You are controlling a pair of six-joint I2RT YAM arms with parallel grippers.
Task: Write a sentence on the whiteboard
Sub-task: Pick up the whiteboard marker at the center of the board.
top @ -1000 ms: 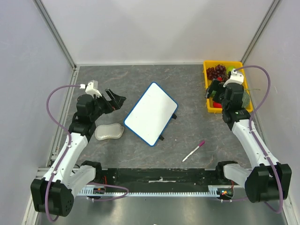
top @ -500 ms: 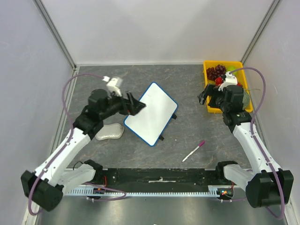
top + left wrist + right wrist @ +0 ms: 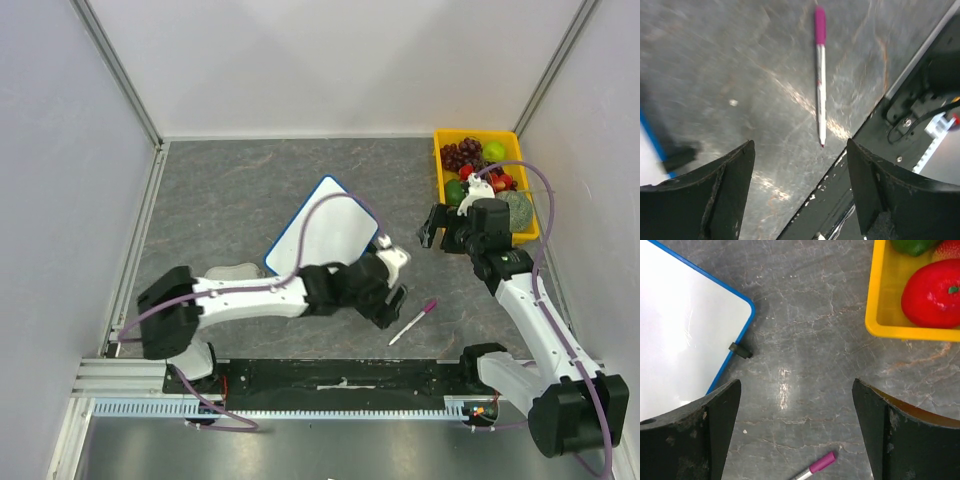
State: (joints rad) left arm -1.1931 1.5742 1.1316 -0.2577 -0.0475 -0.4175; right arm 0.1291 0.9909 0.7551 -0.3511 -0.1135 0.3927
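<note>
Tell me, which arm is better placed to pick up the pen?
Left, I'd say. The left gripper hovers open just beside the pen; the right gripper hangs farther off, by the yellow bin.

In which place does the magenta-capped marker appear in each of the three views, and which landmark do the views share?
Top external: the marker lies on the table, lower right of centre.
Left wrist: upper centre, cap end towards the top edge.
Right wrist: at the bottom edge; only the cap end shows.
Shared landmark: the whiteboard, at the left edge in both wrist views.
</note>
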